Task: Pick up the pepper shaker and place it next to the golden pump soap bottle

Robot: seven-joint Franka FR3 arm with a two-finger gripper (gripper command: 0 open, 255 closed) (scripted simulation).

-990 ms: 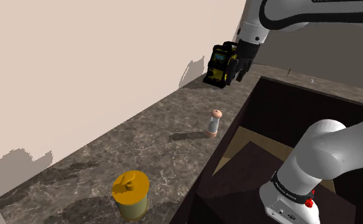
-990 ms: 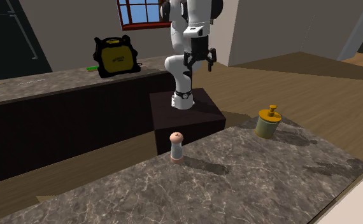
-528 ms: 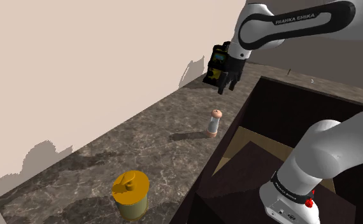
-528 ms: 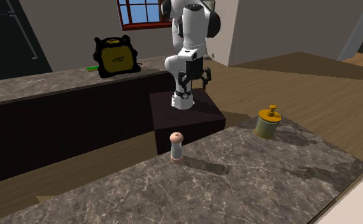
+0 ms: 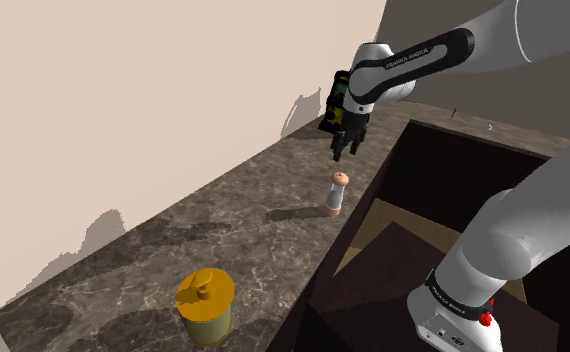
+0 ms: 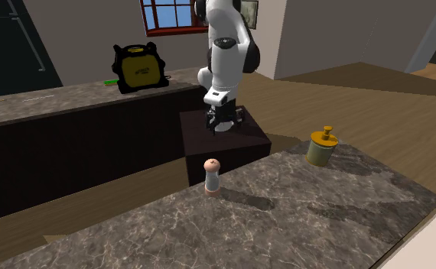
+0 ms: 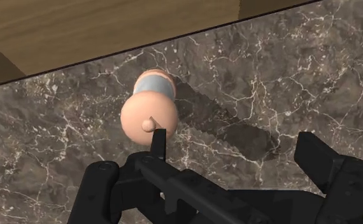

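Note:
The pepper shaker (image 5: 338, 192) is a small pale cylinder with a peach-coloured round cap, standing upright on the dark marble counter (image 5: 213, 230) close to its edge. It also stands near the counter's edge in the second exterior view (image 6: 212, 176). My gripper (image 5: 345, 150) hangs open in the air above it, pointing down, with nothing held. In the wrist view the shaker's cap (image 7: 149, 111) lies just past one fingertip (image 7: 158, 144), off to the side of the gap between the fingers. The golden pump soap bottle (image 5: 205, 305) stands further along the counter (image 6: 321, 147).
A black and yellow device with a small screen sits on a second dark counter (image 6: 48, 98) across the gap. My dark box stand (image 6: 224, 139) is on the wooden floor (image 6: 339, 92) between the two counters. A beige wall (image 5: 123, 100) runs behind the marble counter.
The arm has stretched out and lowered the gripper toward the shaker, so it now hangs just above the cap. The shaker and soap bottle have not moved.

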